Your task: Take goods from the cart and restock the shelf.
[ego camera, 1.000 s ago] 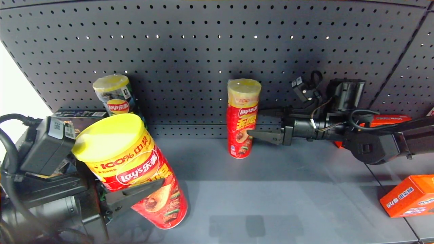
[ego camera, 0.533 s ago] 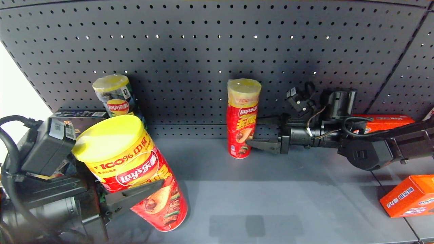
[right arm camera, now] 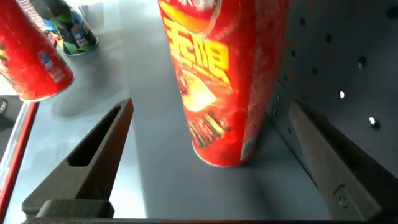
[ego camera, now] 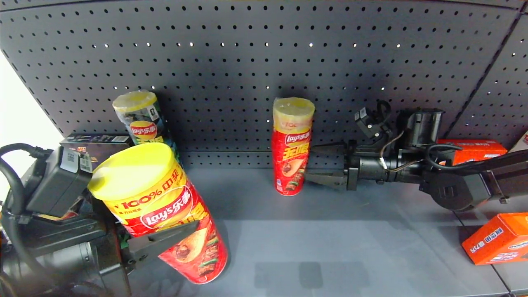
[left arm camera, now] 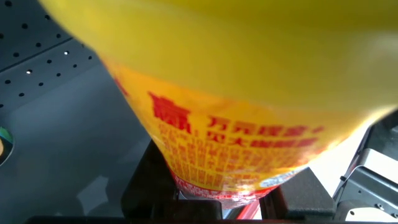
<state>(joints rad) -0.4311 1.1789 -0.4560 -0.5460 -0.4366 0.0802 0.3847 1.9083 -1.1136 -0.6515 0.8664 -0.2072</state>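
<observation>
Since the earlier frames the middle can [ego camera: 291, 146] had slid a little toward 9 o'clock, and the right hand [ego camera: 310, 161] had drawn back slightly toward 3 o'clock.

From the head view, that red can with a yellow lid stood at the centre of the shelf [ego camera: 330, 247], close to the pegboard [ego camera: 247, 49]. The right hand reached in from 3 o'clock with its fingers [ego camera: 328, 178] spread wide, their tips just beside the can's side. At 8 o'clock the left hand [ego camera: 169, 235] gripped the big can [ego camera: 165, 206], red with a yellow lid, which tilted with its lid toward 11 o'clock. A green can [ego camera: 140, 117] stood at 10 o'clock against the pegboard, with a dark box [ego camera: 97, 142] just beside it. One orange box [ego camera: 474, 146] lay at 3 o'clock behind the right arm, and another orange box [ego camera: 499, 239] lay at 4 o'clock.

From the left wrist view, the big can [left arm camera: 236, 93] sat clamped in the left hand [left arm camera: 217, 199], with the shelf floor [left arm camera: 74, 143] beyond it.

From the right wrist view, the middle can [right arm camera: 224, 81] stood upright on the shelf [right arm camera: 137, 68] just ahead of the right hand [right arm camera: 209, 107]. Both fingers [right arm camera: 93, 155] were well apart and clear of its sides. The big can [right arm camera: 34, 56] and the green can [right arm camera: 71, 28] showed farther off.
</observation>
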